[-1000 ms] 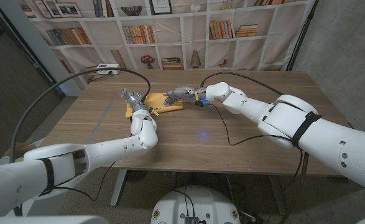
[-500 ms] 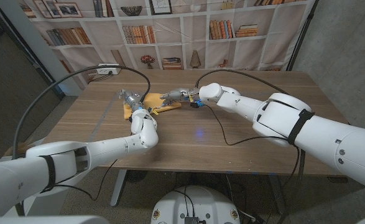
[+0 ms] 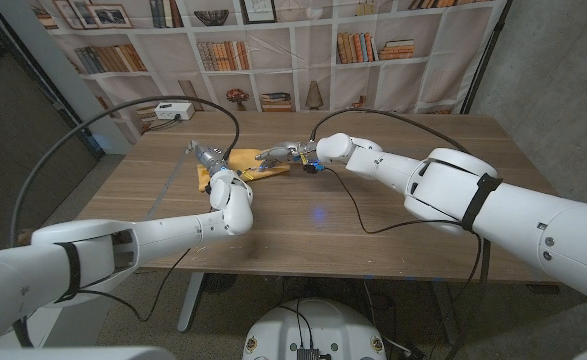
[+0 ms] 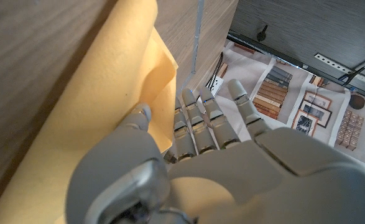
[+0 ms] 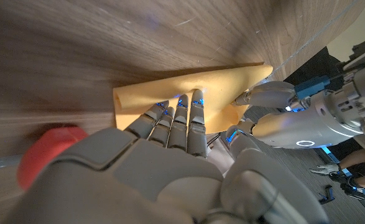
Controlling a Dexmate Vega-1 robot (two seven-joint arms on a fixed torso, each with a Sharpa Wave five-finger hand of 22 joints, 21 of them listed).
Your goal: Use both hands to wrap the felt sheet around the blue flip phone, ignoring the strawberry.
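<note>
Felt sheet (image 3: 243, 165), yellow, lies on the far middle of the wooden counter (image 3: 373, 200), with both hands at it. The left hand (image 3: 210, 160) touches its left part, thumb on the felt and fingers (image 4: 198, 121) straight and close together along a raised fold. The right hand (image 3: 283, 155) presses extended fingers (image 5: 179, 115) onto the felt's top. A red strawberry (image 5: 42, 155) sits just beside the right hand. Whether either hand grips the felt I cannot tell.

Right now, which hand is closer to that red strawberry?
Right. The strawberry lies just beside the right hand, whose fingers rest on the felt sheet. The left hand is at the sheet's opposite side.
</note>
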